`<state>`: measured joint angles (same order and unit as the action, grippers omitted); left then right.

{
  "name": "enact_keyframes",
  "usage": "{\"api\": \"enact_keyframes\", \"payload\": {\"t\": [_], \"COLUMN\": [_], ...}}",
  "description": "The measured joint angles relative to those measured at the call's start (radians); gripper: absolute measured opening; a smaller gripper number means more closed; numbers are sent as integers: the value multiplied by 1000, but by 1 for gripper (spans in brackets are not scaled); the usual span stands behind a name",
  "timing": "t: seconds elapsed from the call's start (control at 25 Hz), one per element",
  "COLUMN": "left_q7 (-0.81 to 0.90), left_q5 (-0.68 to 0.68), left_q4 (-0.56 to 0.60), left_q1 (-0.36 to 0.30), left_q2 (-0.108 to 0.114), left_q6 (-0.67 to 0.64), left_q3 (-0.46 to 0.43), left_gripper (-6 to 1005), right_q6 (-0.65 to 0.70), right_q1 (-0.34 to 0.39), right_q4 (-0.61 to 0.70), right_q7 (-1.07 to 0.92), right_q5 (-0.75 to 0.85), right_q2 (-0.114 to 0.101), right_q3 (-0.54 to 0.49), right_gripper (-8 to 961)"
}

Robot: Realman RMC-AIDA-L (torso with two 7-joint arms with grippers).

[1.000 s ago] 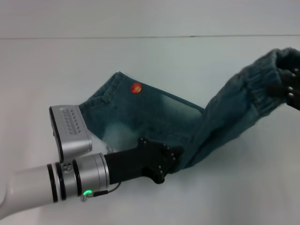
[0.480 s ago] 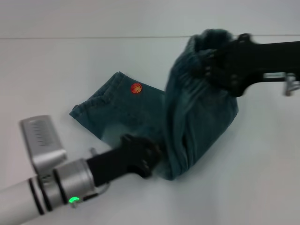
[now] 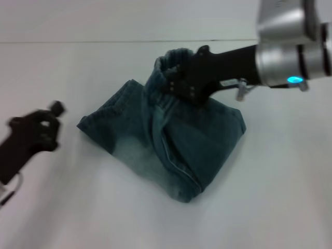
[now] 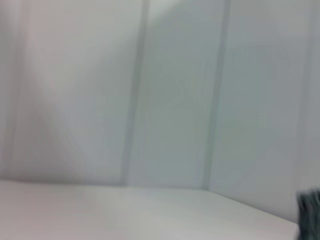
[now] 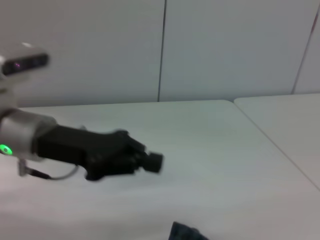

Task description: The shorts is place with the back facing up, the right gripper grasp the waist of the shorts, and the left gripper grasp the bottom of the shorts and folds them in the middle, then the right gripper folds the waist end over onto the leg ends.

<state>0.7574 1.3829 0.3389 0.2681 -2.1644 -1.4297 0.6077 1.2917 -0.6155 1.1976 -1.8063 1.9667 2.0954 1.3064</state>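
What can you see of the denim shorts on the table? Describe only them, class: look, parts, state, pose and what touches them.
The shorts are faded blue denim, paler in a washed patch near the front edge. They lie folded on the white table, the upper layer draped over the lower, with a stitched seam running down the fold. The puckered waist is bunched and raised at the far side, where the right gripper holds it. The left gripper is off to the side, not touching them.

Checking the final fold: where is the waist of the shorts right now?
In the head view, the waist is held in the right hand, above the middle of the shorts, short of the leg ends on the robot's left.
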Motion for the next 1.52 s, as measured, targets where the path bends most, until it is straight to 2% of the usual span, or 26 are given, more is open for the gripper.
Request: {"api": "enact_keyframes", "payload": {"t": [0.24,0.32,0.36,0.52,0.8,0.92,1.04,1.24,1.44,1.52], "left_q7": [1,2,2,10,14,18,26,54,195,253], "left_q5": [8,10,10,10,10,9,7,31,179,231], "left_q4": [44,51,52,54,55,55,55,79,197,238], "left_q1": [-57,-69,-70,-82,-87,-87,-83,-81,-89,-86], "left_q2": [0,0,0,0,0,0,0,4,7,10], "left_q6": [-43,-48,-49,-50,-51,-50,-44,-52,-98,-117], "left_q3": [-108,-123,-124,-128,-129,-130,-130,-125,-126,-126], "left_gripper": [4,4,4,4,5,5,6,7,20,73], "right_q6": [-153,-244,-244,-322,-381,-381,-380,-363,-306,-283], "right_q1": [-114,-165,-165,-243,-272,-263,-248,-183,1,77], "right_q4": [-147,-222,-222,-342,-398,-393,-392,-361,-218,-177], "right_q7": [17,32,32,45,91,118,159,204,240,271], "right_q5": [7,-3,-3,-19,-33,-60,-104,-145,-204,-252], "right_q2": [2,4,4,4,7,6,4,1,-1,-3], "right_q3": [57,91,91,108,117,117,117,112,110,108], "right_gripper": [101,102,102,102,215,264,518,760,832,861]}}
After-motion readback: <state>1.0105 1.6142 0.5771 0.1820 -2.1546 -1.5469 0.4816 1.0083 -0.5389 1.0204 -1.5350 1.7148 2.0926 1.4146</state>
